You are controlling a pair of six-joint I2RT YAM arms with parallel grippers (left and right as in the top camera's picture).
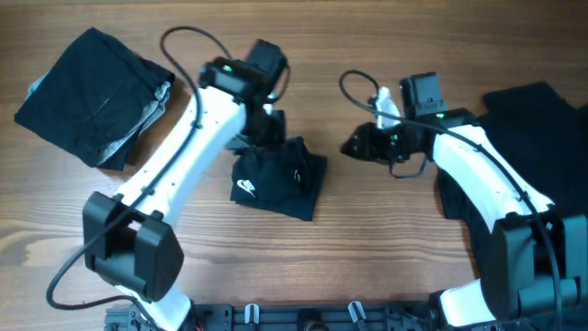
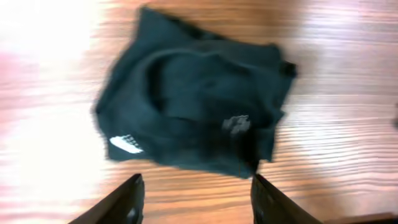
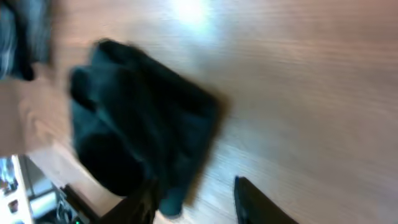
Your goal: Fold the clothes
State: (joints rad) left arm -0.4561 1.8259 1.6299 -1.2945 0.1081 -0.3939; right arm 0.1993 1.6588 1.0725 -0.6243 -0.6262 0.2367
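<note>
The folded shirt [image 1: 276, 179] lies at the centre of the tabletop [image 1: 367, 239] with its white logo [image 1: 243, 187] facing up. A folded stack [image 1: 92, 92] sits at the far left, and a loose pile [image 1: 533, 119] of dark clothes lies at the right edge. The left gripper [image 1: 266, 129] is positioned well above the shirt, jaws apart and empty. The right gripper [image 1: 354, 147] is near the shirt's right side without touching it, jaws likewise apart and holding nothing.
</note>
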